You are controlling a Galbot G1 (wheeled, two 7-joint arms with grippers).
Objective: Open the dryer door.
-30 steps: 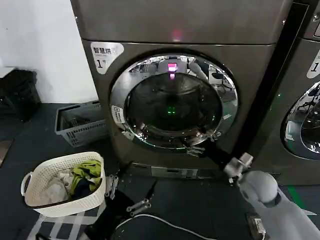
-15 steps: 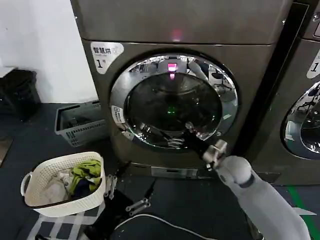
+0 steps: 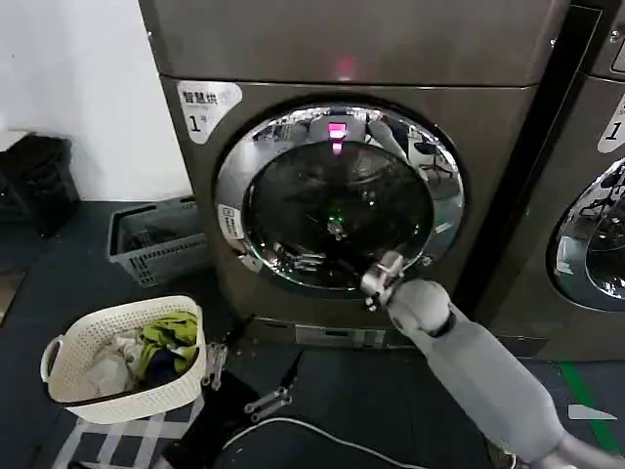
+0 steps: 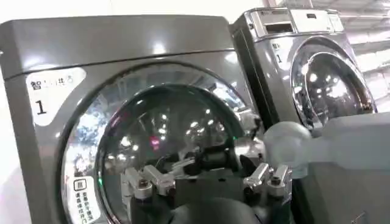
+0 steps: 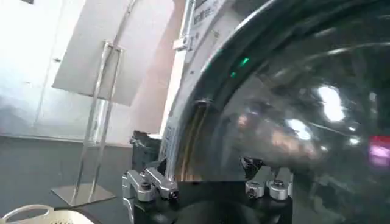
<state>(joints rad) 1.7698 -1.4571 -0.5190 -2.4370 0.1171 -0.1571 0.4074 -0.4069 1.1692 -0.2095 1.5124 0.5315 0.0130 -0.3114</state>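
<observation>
Against the lower right of the shut dryer door (image 3: 338, 200), flush in machine no. 1's front, the right hand (image 3: 344, 262) reached, grip state not discernible; opening not yet begun.

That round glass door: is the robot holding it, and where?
Cannot be told. The right gripper is at the lower right of the dryer door, its grasp hidden. The left gripper hangs low, holding nothing.

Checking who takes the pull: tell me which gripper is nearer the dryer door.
Right. The right gripper is up against the dryer door, at its lower glass. The left gripper hangs low near the floor, below and in front of the door.
</observation>
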